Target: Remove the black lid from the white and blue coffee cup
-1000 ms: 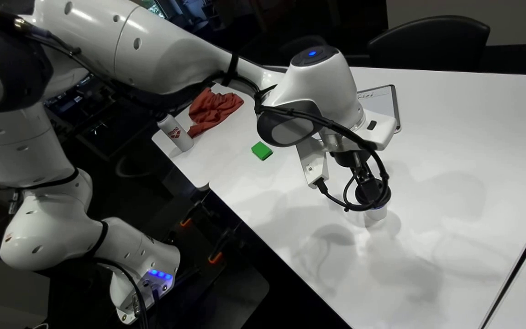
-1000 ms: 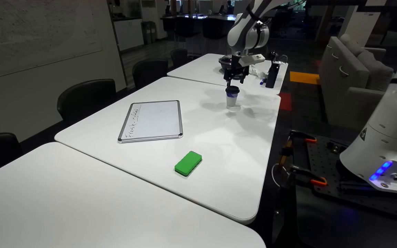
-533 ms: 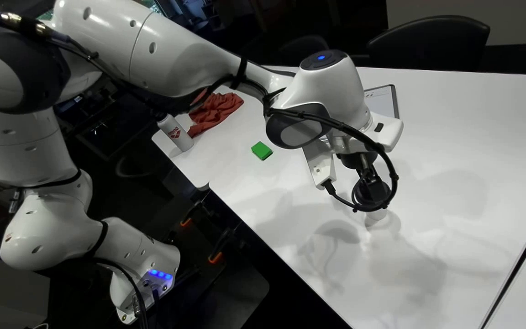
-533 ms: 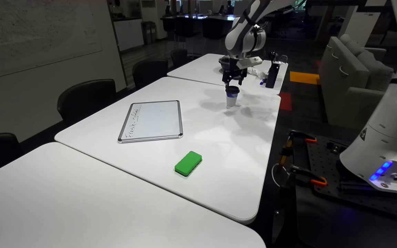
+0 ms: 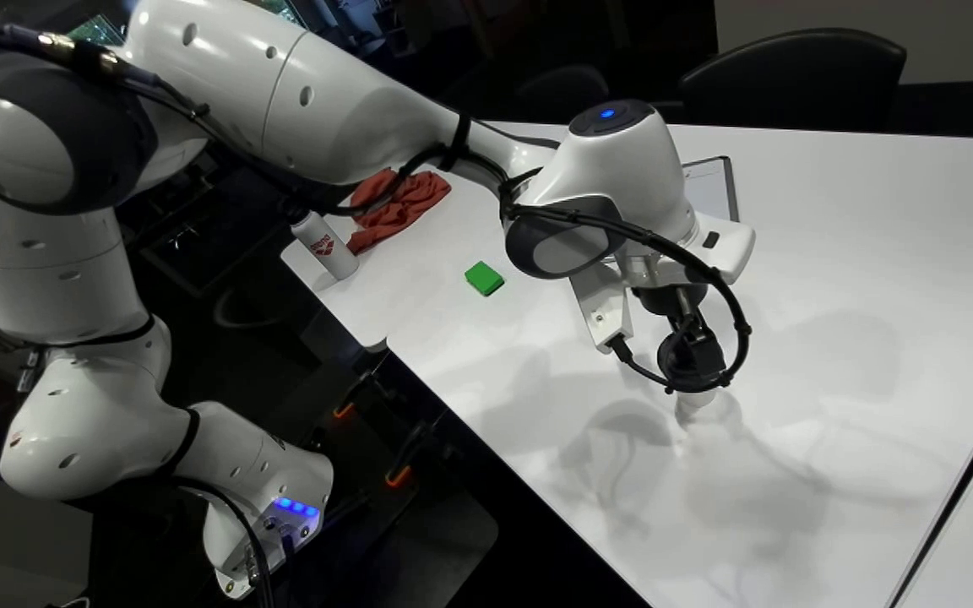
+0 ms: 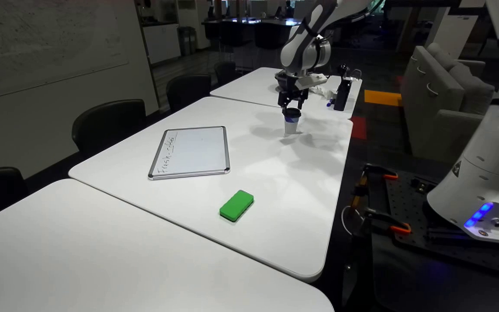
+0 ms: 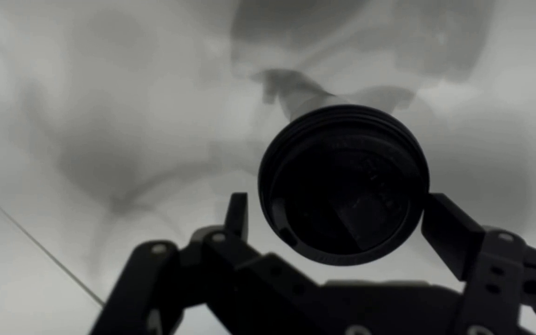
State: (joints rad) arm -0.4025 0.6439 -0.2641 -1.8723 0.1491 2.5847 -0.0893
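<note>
The white and blue coffee cup (image 6: pixel 291 127) stands upright on the white table; its lower white part also shows in an exterior view (image 5: pixel 693 405). The black lid (image 6: pixel 292 112) sits on its rim. In the wrist view the lid (image 7: pixel 342 181) is a dark disc that hides most of the cup. My gripper (image 6: pixel 292 106) is open just above and around the lid's edges. In the wrist view the fingers (image 7: pixel 337 197) stand on both sides of the lid: the left one apart, the right one at its edge; whether it touches I cannot tell.
A framed whiteboard (image 6: pixel 193 151) and a green block (image 6: pixel 236 205) lie on the table (image 6: pixel 267 242). A white bottle (image 5: pixel 326 247) and red cloth (image 5: pixel 398 207) are near the table's corner. A dark bowl (image 6: pixel 281 80) and black bottle (image 6: pixel 342 95) stand farther back.
The arm has shifted, with the gripper moving slightly down and across so that its fingers now come to the lid's level. The cup and lid have not moved.
</note>
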